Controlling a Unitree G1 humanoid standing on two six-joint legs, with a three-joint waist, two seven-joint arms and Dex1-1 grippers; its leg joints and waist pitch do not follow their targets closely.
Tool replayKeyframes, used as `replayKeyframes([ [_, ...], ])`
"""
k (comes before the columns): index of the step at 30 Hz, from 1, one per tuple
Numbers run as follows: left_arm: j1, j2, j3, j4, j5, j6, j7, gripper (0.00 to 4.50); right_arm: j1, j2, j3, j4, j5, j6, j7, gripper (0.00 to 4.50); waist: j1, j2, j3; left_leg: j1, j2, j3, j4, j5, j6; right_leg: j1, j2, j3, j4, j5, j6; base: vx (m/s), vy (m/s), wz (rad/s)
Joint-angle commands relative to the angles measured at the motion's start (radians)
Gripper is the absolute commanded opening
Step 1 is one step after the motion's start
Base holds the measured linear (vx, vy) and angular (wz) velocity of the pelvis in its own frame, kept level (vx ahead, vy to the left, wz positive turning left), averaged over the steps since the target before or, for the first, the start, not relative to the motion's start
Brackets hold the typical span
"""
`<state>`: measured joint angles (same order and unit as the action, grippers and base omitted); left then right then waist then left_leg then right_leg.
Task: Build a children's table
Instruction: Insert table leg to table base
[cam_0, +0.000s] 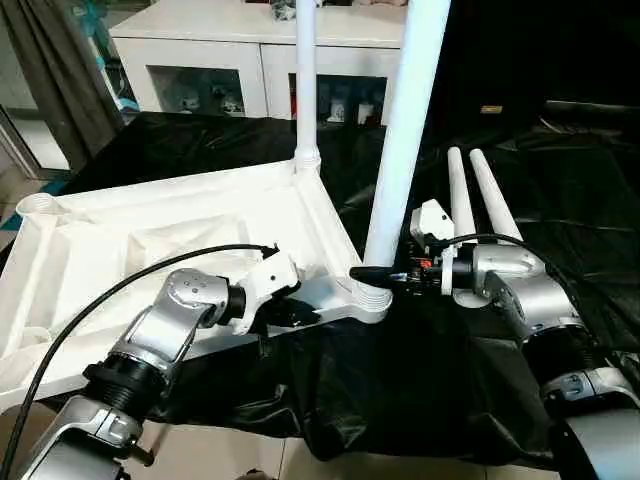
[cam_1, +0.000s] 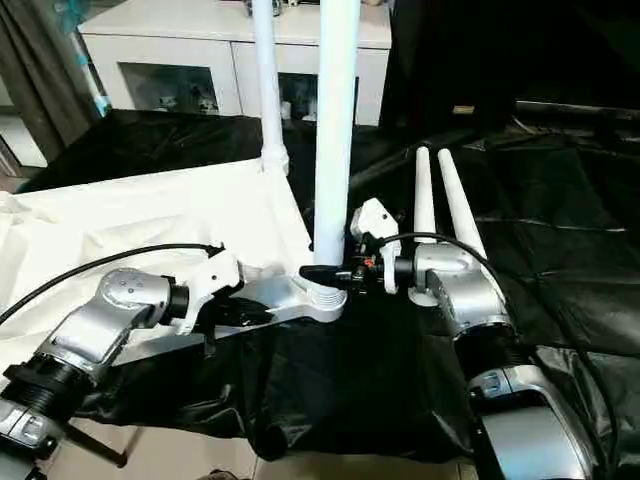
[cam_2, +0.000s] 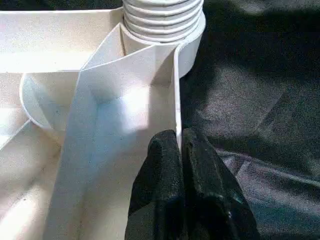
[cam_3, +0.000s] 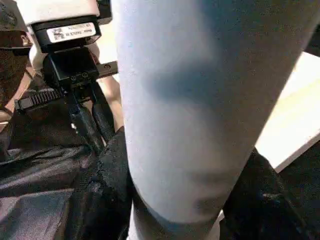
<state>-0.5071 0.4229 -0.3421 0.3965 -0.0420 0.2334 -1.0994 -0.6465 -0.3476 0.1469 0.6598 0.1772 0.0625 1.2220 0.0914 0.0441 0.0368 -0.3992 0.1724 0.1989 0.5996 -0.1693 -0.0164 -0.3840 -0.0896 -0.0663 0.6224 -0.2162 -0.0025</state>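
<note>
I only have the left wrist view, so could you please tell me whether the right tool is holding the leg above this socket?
Observer: Yes, the right tool is closed around the near leg just above its socket.
Operator: How many legs are standing?
Observer: Two; a far leg stands at the tabletop's next corner.
Operator: And the rest?
Observer: Two spare legs lie on the black cloth beyond the right arm.

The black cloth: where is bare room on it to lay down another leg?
The black cloth lies bare right of the two loose legs and behind the tabletop toward the cabinets. It is crowded at the near corner socket, where both end effectors meet the standing leg.
</note>
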Motion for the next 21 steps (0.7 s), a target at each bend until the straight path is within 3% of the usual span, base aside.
replayKeyframes([
  [1,-0.026,-0.004,0.002,-0.074,-0.029,-0.012,-0.044,0.00,0.056,0.007,0.062,0.072,-0.058,0.037,0.009,1.88,0.002,-0.001,-0.052,0.031,0.068,-0.033,-0.086,-0.299,0.003,0.027,-0.071,0.046,-0.075,-0.144,-0.253,0.000,0.000,0.00],
  [9,-0.038,-0.009,0.006,-0.050,-0.002,-0.002,0.000,0.00,0.048,0.016,0.051,0.099,-0.082,0.045,-0.081,1.88,-0.001,0.001,-0.048,0.033,0.068,-0.035,-0.091,-0.337,-0.013,0.023,-0.071,0.048,-0.079,-0.179,-0.251,0.000,0.000,0.00],
  [10,-0.061,-0.027,0.019,-0.012,0.021,0.020,0.067,0.00,0.043,0.029,0.034,0.120,-0.093,0.071,-0.166,1.88,-0.005,0.002,-0.041,0.036,0.068,-0.036,-0.096,-0.384,-0.030,0.021,-0.071,0.049,-0.085,-0.254,-0.237,0.000,0.000,0.00],
  [11,-0.061,-0.027,0.019,-0.012,0.021,0.020,0.067,0.00,0.043,0.029,0.034,0.120,-0.093,0.071,-0.166,1.88,-0.005,0.002,-0.041,0.036,0.068,-0.036,-0.096,-0.384,-0.030,0.021,-0.071,0.049,-0.085,-0.254,-0.237,0.000,0.000,0.00],
  [12,-0.081,-0.045,0.031,0.012,0.033,0.046,0.119,0.00,0.047,0.039,0.027,0.125,-0.103,0.090,-0.225,1.88,-0.007,0.001,-0.036,0.045,0.066,-0.042,-0.098,-0.451,-0.058,0.016,-0.077,0.051,-0.097,-0.380,-0.206,0.000,0.000,0.00],
  [13,-0.083,-0.046,0.032,0.014,0.034,0.049,0.123,0.00,0.047,0.040,0.027,0.126,-0.104,0.091,-0.229,1.88,-0.008,0.000,-0.033,0.048,0.066,-0.046,-0.098,-0.478,-0.070,0.012,-0.081,0.052,-0.103,-0.446,-0.184,0.000,0.000,0.00],
  [17,-0.124,-0.081,0.043,0.051,0.062,0.095,0.216,0.00,0.049,0.068,0.022,0.145,-0.122,0.114,-0.330,1.88,-0.009,-0.001,-0.033,0.047,0.066,-0.051,-0.103,-0.500,-0.084,0.008,-0.078,0.052,-0.109,-0.464,-0.155,0.000,0.000,0.00],
  [20,-0.197,-0.162,0.062,0.107,0.095,0.197,0.375,0.00,0.023,0.136,0.006,0.226,-0.136,0.133,-0.506,1.88,-0.013,0.000,-0.027,0.067,0.062,-0.053,-0.099,-0.579,-0.105,-0.007,-0.077,0.047,-0.122,-0.539,-0.141,-0.044,0.009,-0.02],
  [21,-0.197,-0.162,0.062,0.107,0.095,0.197,0.375,0.00,0.023,0.136,0.006,0.226,-0.136,0.133,-0.506,1.88,-0.015,0.000,-0.028,0.066,0.061,-0.055,-0.100,-0.583,-0.106,-0.005,-0.079,0.046,-0.121,-0.546,-0.137,-0.053,0.017,-0.04],
])
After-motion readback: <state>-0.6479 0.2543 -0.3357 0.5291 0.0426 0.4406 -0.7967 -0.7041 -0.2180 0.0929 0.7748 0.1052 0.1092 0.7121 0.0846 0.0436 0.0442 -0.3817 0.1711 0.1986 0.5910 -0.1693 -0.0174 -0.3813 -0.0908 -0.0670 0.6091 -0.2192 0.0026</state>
